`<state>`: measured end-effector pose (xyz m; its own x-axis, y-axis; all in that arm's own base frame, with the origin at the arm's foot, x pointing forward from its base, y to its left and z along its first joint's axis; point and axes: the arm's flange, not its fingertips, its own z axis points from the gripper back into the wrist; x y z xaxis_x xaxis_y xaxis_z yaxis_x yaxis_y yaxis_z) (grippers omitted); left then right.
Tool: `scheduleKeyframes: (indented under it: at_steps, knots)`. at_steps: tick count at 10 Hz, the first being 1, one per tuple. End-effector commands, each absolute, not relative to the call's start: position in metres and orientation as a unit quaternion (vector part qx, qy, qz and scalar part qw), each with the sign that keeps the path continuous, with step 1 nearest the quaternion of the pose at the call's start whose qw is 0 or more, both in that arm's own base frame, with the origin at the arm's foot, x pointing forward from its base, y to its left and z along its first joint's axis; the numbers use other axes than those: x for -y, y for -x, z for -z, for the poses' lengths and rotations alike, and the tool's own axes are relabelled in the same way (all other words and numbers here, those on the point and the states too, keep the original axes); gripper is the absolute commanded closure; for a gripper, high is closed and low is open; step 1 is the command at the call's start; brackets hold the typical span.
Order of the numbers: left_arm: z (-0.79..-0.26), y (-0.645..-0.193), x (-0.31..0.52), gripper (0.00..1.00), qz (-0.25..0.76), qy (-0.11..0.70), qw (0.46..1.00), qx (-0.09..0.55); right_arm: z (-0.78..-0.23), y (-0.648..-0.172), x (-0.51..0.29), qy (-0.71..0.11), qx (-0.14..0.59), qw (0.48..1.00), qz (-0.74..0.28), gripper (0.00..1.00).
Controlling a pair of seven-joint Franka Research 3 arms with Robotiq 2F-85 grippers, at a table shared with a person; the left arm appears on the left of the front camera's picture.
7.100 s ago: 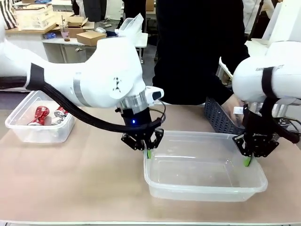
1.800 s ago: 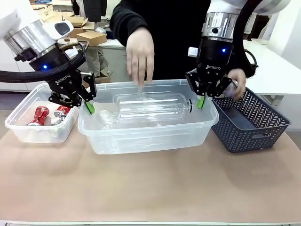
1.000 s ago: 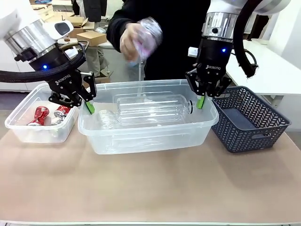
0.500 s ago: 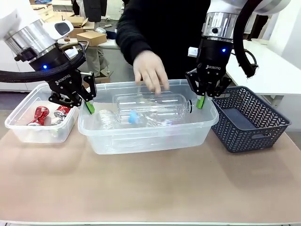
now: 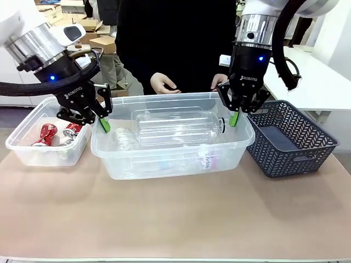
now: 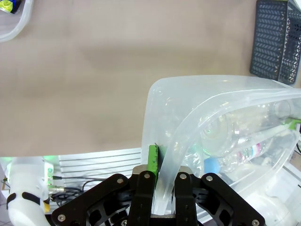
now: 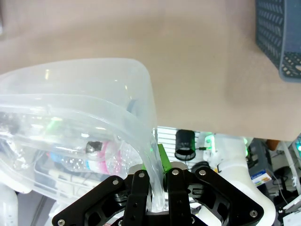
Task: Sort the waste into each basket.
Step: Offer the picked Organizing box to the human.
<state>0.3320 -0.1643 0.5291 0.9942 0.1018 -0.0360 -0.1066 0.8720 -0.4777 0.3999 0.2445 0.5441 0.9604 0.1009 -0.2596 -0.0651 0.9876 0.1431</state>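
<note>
- The near part of the worktop (image 5: 175, 219) is seen as a plain tan surface with nothing set on it; a white front edge runs along the bottom.
- The large clear tub (image 5: 170, 161) is held at mid-depth, apparently lifted off the surface by both arms. Clear plastic bottles (image 5: 178, 127) lie inside it, one big one on its side and at least one with a coloured label lower down.
- The left end effector (image 5: 102, 124) is closed on the tub's left rim, the rim being pinched between its green pads in the left wrist view (image 6: 162, 181).
- The right end effector (image 5: 234, 118) is clamped likewise on the right rim, confirmed in the right wrist view (image 7: 157, 181).
- The smaller clear tub (image 5: 33, 150) stands at the left, with crushed red-and-silver cans (image 5: 55, 133) in it.
- The dark slotted basket (image 5: 290, 143) at the right looks empty, so the sorting is judged nearly or wholly done: cans left, bottles centre.
- At the far edge a person in black stands with both hands (image 5: 163, 84) empty and hovering behind the tub.
- Beyond, cardboard boxes (image 5: 104, 43) on other desks are made out, in a cluttered workroom.
</note>
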Motion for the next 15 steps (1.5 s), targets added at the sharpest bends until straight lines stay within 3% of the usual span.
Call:
scheduleKeyframes:
  at_steps: [1, 6, 7, 9, 12, 15]
  knots:
    - [-0.533, -0.333, 0.16, 1.0, -0.056, 0.254, 0.965, -0.003, -0.543, -0.397, -0.237, -0.061, -0.132, 0.989, -0.034, 1.0]
    - [-0.533, -0.333, 0.16, 1.0, -0.056, 0.254, 0.965, -0.003, -0.543, -0.397, -0.237, -0.061, -0.132, 0.989, -0.034, 1.0]
    - [-0.529, -0.332, 0.164, 0.94, -0.054, 0.247, 0.967, -0.005, -0.544, -0.4, -0.245, -0.067, -0.134, 0.988, -0.042, 0.95]
    - [-0.555, -0.385, 0.165, 0.94, -0.046, 0.26, 0.964, -0.041, -0.558, -0.439, -0.253, -0.05, -0.148, 0.987, -0.036, 0.95]
    - [-0.585, -0.486, 0.17, 0.94, -0.047, 0.254, 0.964, -0.057, -0.566, -0.52, -0.244, -0.097, -0.159, 0.982, -0.025, 0.95]
    - [-0.564, -0.555, 0.179, 0.94, -0.047, 0.235, 0.969, -0.065, -0.554, -0.571, -0.237, -0.117, -0.17, 0.978, 0.027, 0.95]
